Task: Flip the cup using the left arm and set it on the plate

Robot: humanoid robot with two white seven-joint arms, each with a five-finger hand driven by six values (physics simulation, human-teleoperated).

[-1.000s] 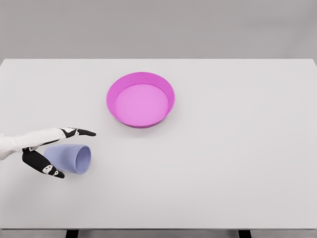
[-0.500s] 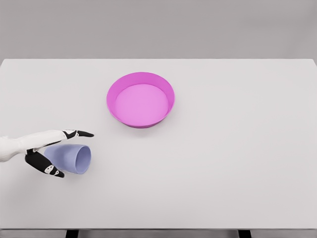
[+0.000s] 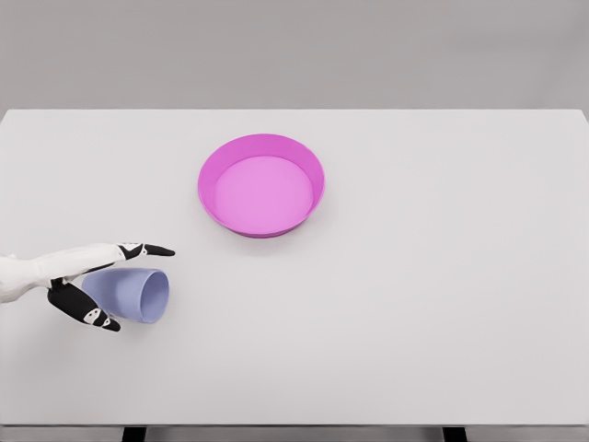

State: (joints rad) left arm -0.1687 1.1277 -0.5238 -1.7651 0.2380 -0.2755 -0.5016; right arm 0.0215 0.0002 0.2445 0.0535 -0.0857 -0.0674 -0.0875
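Left hand (image 3: 87, 281) at lower left, fingers spread around lavender cup (image 3: 131, 294) lying sideways on white worktop (image 3: 414, 304); magenta plate (image 3: 261, 185) upper centre. No writing visible.

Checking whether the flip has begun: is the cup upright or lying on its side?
On its side. The lavender cup lies on the table, its open mouth facing right, with the left robot hand spread around it.

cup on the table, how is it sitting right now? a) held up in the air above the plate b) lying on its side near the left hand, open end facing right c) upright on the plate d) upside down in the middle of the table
b: the cup lies on its side on the table, its mouth facing right, with the left hand around its closed end, well apart from the plate.
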